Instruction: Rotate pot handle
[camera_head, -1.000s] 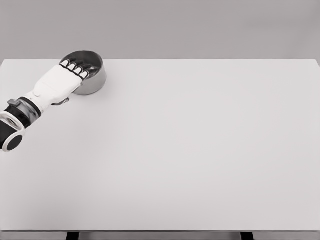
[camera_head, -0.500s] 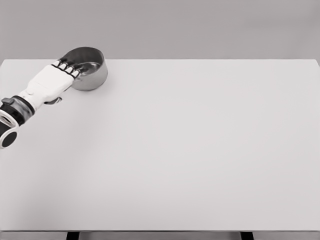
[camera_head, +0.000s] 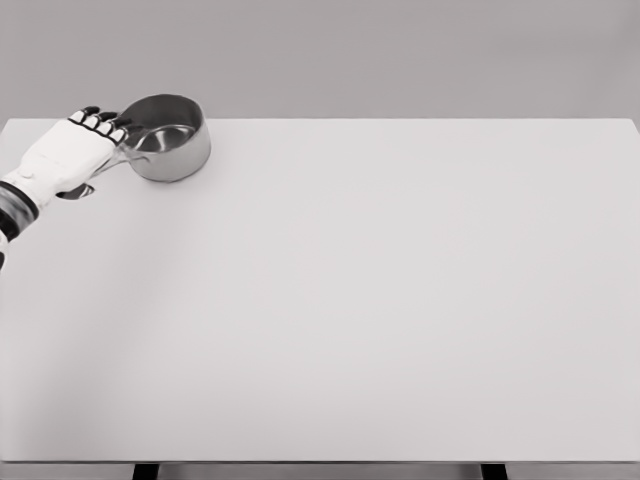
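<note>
Your pot (camera_head: 166, 137) sits at the table's (camera_head: 380, 300) far-left corner, handle (camera_head: 118, 160) pointing left toward you. Left hand (camera_head: 62, 155) covers it; finger grip unclear.

No text, label, brand, number or sign can be read anywhere in the head view, neither on the pot (camera_head: 165, 137) at the upper left nor, as far as the soft render allows, on the table (camera_head: 380, 300).

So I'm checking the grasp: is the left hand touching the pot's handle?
Cannot tell. In the head view the left hand covers the handle beside the pot; no contact or gap shows.
</note>
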